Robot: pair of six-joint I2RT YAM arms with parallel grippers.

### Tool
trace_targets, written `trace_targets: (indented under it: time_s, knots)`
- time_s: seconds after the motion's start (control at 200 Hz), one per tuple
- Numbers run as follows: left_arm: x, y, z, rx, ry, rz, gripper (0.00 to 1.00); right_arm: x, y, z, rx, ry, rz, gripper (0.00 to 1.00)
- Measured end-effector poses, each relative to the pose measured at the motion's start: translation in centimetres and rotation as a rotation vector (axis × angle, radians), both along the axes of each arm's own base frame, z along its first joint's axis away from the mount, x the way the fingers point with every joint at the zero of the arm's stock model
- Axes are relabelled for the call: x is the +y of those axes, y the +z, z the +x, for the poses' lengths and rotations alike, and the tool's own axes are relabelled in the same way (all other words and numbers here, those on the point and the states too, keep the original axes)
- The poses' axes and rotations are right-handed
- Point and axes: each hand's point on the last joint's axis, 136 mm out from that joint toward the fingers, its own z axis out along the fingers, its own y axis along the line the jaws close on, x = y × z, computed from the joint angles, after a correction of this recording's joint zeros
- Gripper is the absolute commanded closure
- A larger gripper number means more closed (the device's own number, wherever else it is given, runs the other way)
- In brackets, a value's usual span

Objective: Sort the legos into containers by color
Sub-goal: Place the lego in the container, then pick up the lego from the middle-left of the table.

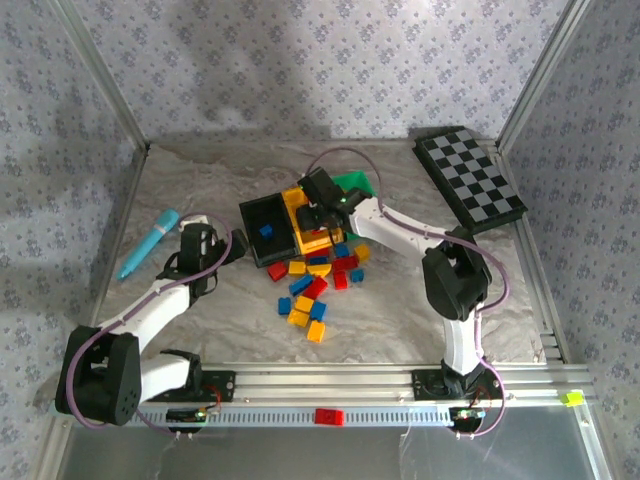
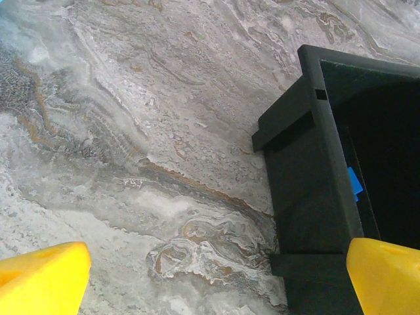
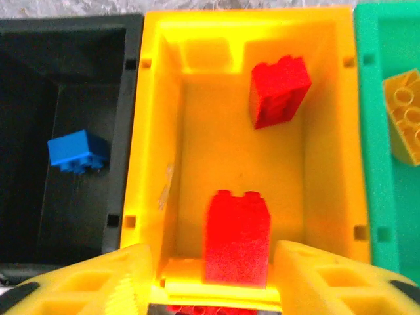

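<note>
My right gripper (image 3: 213, 266) hovers over the near end of the yellow container (image 3: 147, 164), jaws open. A red lego (image 3: 237, 239) stands between its fingers, with a clear gap on the left side. A second red lego (image 3: 279, 92) lies at the far end of that bin. The black container (image 3: 26, 131) holds a blue lego (image 3: 77, 151). The green container (image 3: 371, 131) holds a yellow lego (image 3: 403, 115). Loose red, blue and yellow legos (image 1: 315, 285) lie in a pile in front of the bins. My left gripper (image 2: 213, 279) is open over bare table, just left of the black container (image 2: 308, 184).
A cyan marker pen (image 1: 150, 243) lies at the left of the table. A checkerboard (image 1: 470, 178) sits at the back right. One red brick (image 1: 329, 416) rests on the front rail between the arm bases. Patterned walls close in the sides and back.
</note>
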Motion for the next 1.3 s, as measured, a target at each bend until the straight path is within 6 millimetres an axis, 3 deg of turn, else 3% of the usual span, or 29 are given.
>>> trace_targets:
  time_s: [0.145, 0.29, 0.475, 0.785, 0.895, 1.074, 1.299]
  knots:
    - [0.0, 0.0, 0.0, 0.000, -0.002, -0.001, 0.00, 0.4, 0.2, -0.1, -0.009, 0.007, 0.001, 0.44]
    - [-0.5, 0.2, 0.1, -0.006, -0.022, -0.018, 0.00, -0.5, -1.2, -2.4, 0.014, 0.020, -0.021, 0.43]
    - [-2.6, 0.8, 0.1, -0.031, -0.116, -0.050, 0.00, -4.9, -2.3, -5.5, 0.038, -0.024, -0.056, 0.43]
    - [-10.2, 1.1, -1.7, -0.053, -0.413, 0.025, 0.03, -13.2, -3.0, -7.2, 0.048, -0.189, -0.042, 0.41]
    - [-12.6, 1.5, -3.2, -0.046, -0.493, 0.031, 0.04, -15.5, -3.6, -7.3, 0.059, -0.240, -0.023, 0.41]
    - [-16.3, 1.8, -7.4, -0.005, -0.641, 0.046, 0.04, -18.7, -4.5, -7.0, 0.077, -0.316, 0.016, 0.39]
    - [-18.9, 0.5, -11.5, 0.101, -0.759, 0.097, 0.09, -20.4, -4.6, -5.7, 0.060, -0.350, 0.064, 0.39]
